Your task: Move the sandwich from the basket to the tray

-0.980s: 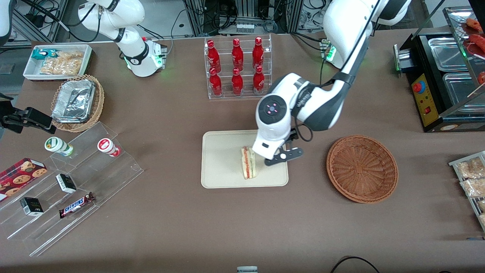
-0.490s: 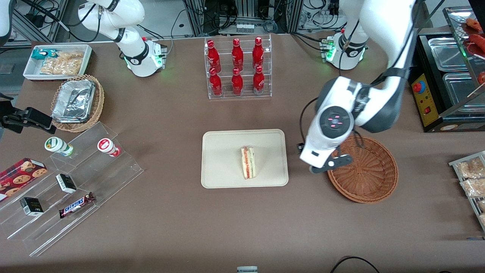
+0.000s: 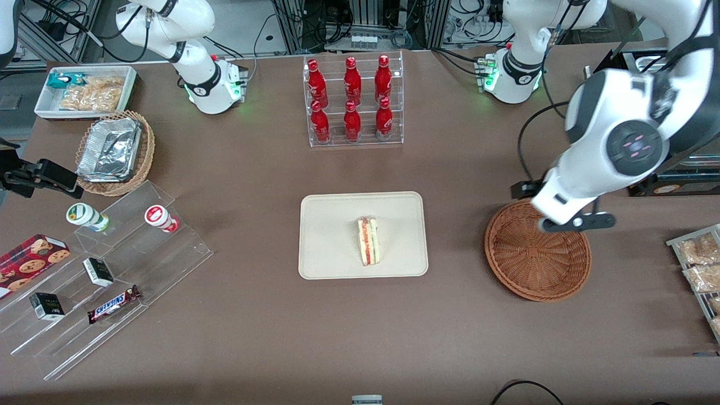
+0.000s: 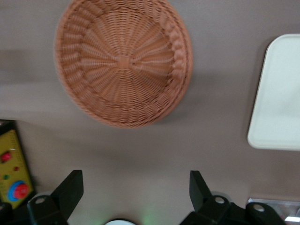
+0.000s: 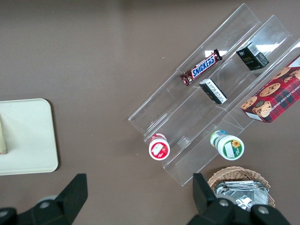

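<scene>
Since a second ago the working arm has swung away from the tray [image 3: 337,214], to the basket [image 3: 537,264], toward its own end of the surface. Its end effector [image 4: 136,197] now hangs raised over bare surface near the basket rim, fingers [image 4: 69,188] spread wide and holding nothing. The sandwich [image 3: 368,242] lies on the tray; the basket is empty. Placement looks done, so only retreating to rest seems left.
</scene>
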Robot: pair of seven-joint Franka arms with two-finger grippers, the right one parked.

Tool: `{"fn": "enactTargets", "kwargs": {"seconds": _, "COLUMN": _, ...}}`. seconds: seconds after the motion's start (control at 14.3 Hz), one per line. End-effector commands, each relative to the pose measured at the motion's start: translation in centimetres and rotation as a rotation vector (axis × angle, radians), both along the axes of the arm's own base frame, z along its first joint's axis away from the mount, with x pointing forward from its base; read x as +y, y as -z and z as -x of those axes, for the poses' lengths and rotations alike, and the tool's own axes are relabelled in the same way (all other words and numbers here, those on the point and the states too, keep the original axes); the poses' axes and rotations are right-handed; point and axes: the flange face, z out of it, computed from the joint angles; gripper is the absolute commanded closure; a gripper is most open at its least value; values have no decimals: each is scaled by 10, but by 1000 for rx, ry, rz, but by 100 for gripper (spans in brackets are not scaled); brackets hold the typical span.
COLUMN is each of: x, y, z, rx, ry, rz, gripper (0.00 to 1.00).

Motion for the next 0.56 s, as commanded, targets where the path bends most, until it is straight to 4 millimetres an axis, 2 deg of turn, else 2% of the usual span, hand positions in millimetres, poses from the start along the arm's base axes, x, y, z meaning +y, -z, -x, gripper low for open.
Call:
{"fn": "enactTargets", "kwargs": {"seconds": 0.0, "x": 39, "y": -45, "z": 30, "rx": -25, "ry": 96, "rz": 41, "gripper": 0}}
{"fn": "enactTargets", "kwargs": {"seconds": 0.14, "x": 65, "y": -72, "z": 37, "rx": -69, "ry": 117, "rz": 53, "gripper": 0}}
{"fn": "enactTargets", "kwargs": {"seconds": 0.21, "x": 72, "y": -83, "z": 40, "rx": -92, "ry": 116, "rz": 55, "gripper": 0}}
{"fn": "enactTargets", "kwargs": {"seconds": 0.42, "x": 76, "y": -95, "z": 41, "rx": -126, "ry": 98, "rz": 95, "gripper": 0}}
{"fn": "enactTargets", "kwargs": {"seconds": 0.49, "x": 84, "y": -97, "z": 40, "rx": -135, "ry": 77, "rz": 116, "gripper": 0}}
